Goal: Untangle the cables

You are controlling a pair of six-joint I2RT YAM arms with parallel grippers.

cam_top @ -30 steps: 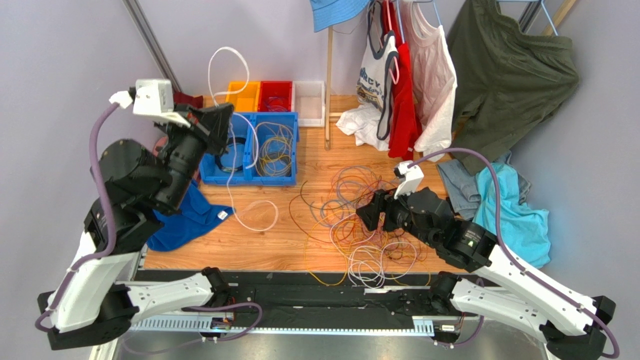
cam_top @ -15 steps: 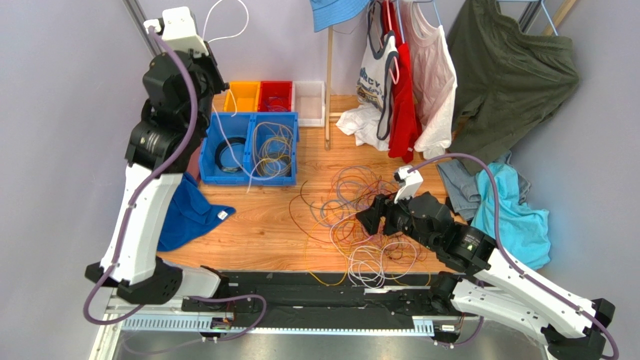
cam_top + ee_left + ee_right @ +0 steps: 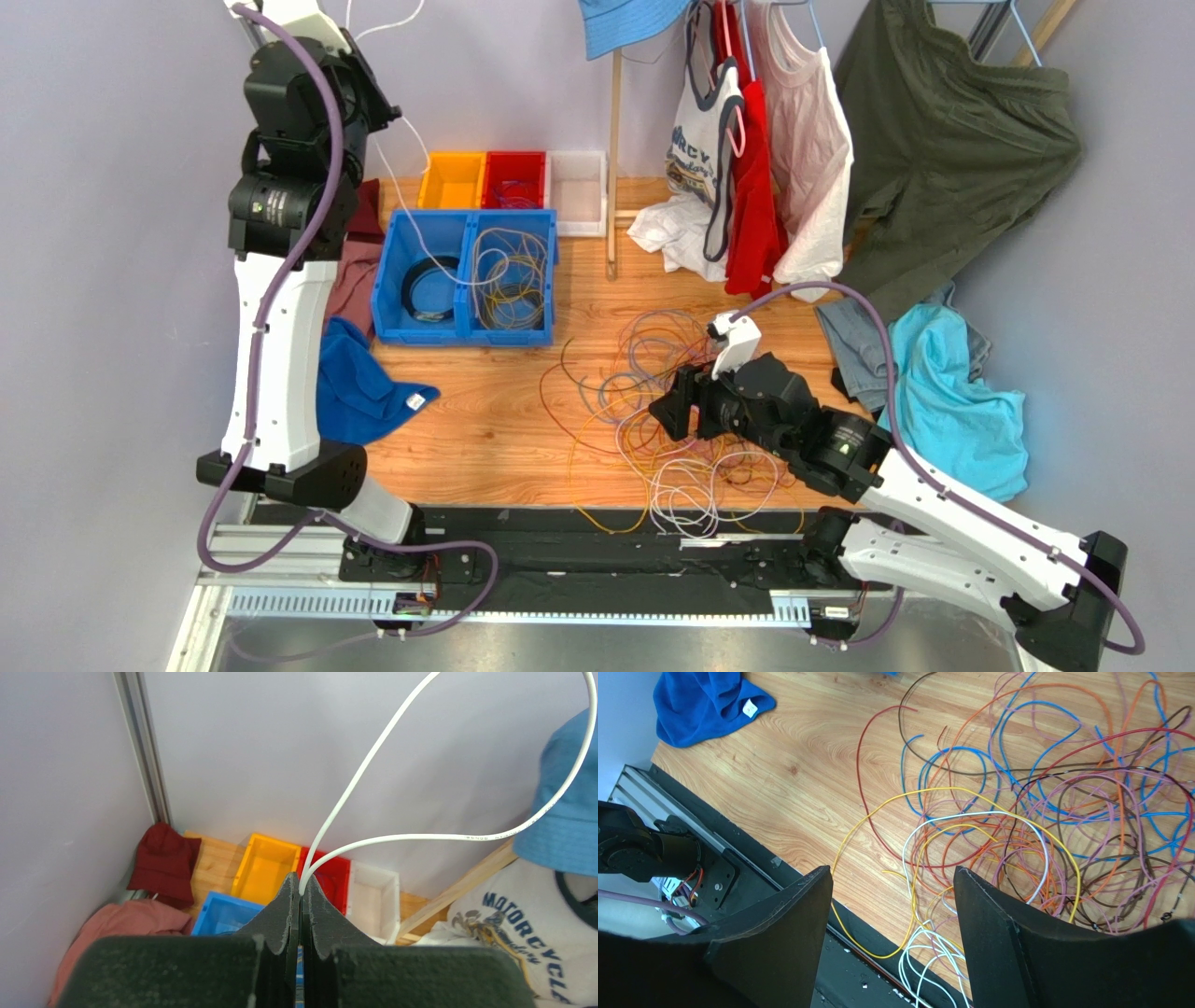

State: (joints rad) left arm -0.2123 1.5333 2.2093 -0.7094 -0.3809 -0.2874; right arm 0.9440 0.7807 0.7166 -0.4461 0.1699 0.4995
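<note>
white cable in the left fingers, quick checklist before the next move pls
1. Left fingers shut on the white cable: ok, it is pinched at their tips.
2. White cable apart from the tangle: ok, in the top view it runs down to the blue bin only.
3. Cable's lower end lying free in that bin: cannot tell.
4. Right fingers open and holding nothing: ok.
5. Right fingers above the tangle: ok.
6. One strand alone under their gap: not ok, yellow and white strands cross there.
</note>
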